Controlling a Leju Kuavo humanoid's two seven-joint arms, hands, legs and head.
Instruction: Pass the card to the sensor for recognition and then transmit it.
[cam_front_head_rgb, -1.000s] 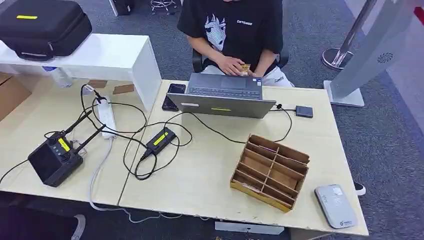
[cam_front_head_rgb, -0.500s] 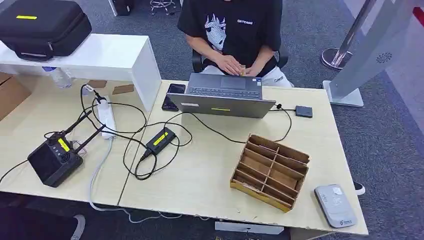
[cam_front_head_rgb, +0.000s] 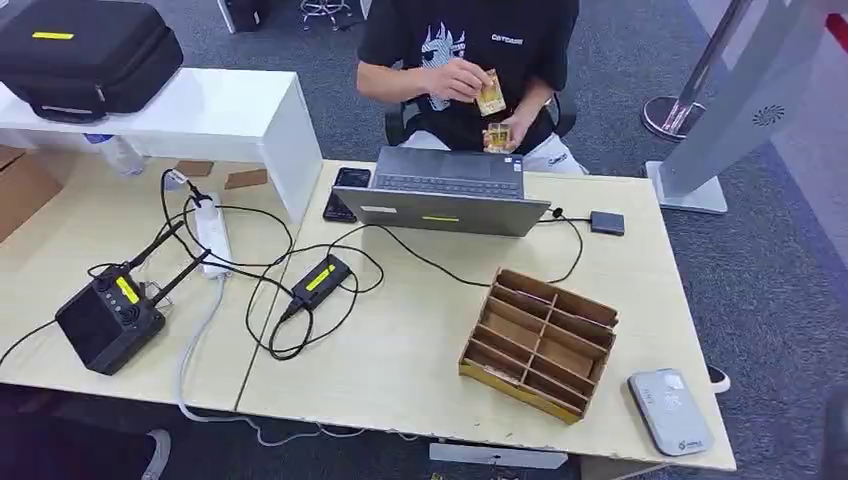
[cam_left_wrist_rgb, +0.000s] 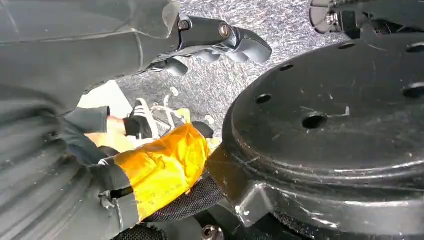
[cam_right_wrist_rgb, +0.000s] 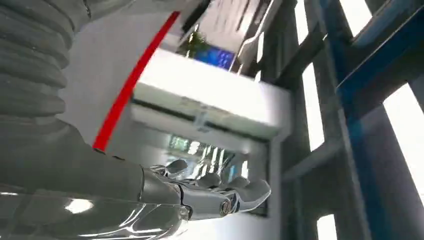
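Head view: a small gold, glossy card (cam_front_head_rgb: 490, 93) was seen at top centre of frame, pinched in a person's raised hand (cam_front_head_rgb: 456, 77); a second like card (cam_front_head_rgb: 494, 136) was held just below, behind the grey laptop (cam_front_head_rgb: 445, 190). The grey flat card sensor (cam_front_head_rgb: 671, 411) lay at lower right on the pale wood desk (cam_front_head_rgb: 400, 350), beside the brown cardboard divider box (cam_front_head_rgb: 540, 342). Card judged thin, stiff, light & slippery; best pinched by a free edge, clear of the person's fingers. Left hand (cam_left_wrist_rgb: 210, 42) was seen w/ fingers curled, nothing in it; right hand (cam_right_wrist_rgb: 215, 192) was seen fingers extended, empty.
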